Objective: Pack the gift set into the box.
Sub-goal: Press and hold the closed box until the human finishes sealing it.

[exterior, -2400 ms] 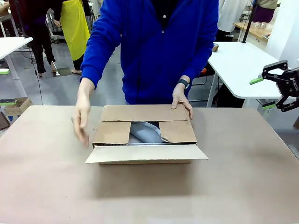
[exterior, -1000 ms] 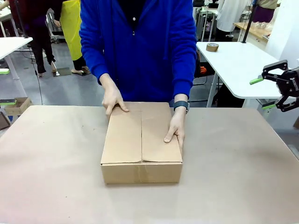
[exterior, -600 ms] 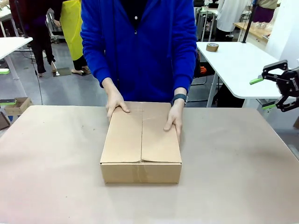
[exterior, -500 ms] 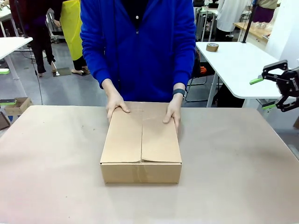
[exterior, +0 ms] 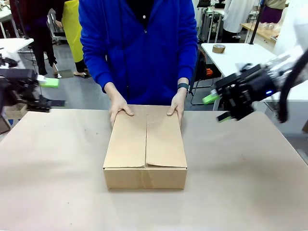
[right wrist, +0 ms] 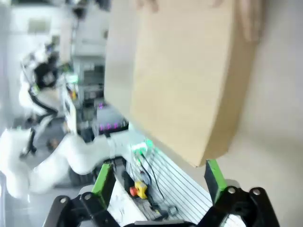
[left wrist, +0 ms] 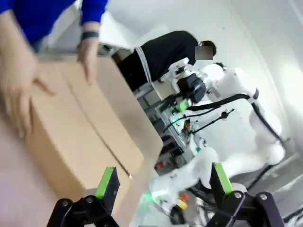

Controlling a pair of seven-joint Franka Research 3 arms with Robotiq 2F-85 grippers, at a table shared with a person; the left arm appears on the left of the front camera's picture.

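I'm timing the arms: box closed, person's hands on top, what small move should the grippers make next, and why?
Probably ease the left gripper and right gripper, both open and apart from the box, in toward its sides: it lies shut under the person's hands.

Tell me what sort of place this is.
Probably a robotics lab or workshop: the left gripper and right gripper flank a shared table holding the box, with a white worktable behind.

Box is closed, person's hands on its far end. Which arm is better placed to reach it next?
Probably right: the right gripper hangs open nearer the box than the left gripper, also open, farther out.
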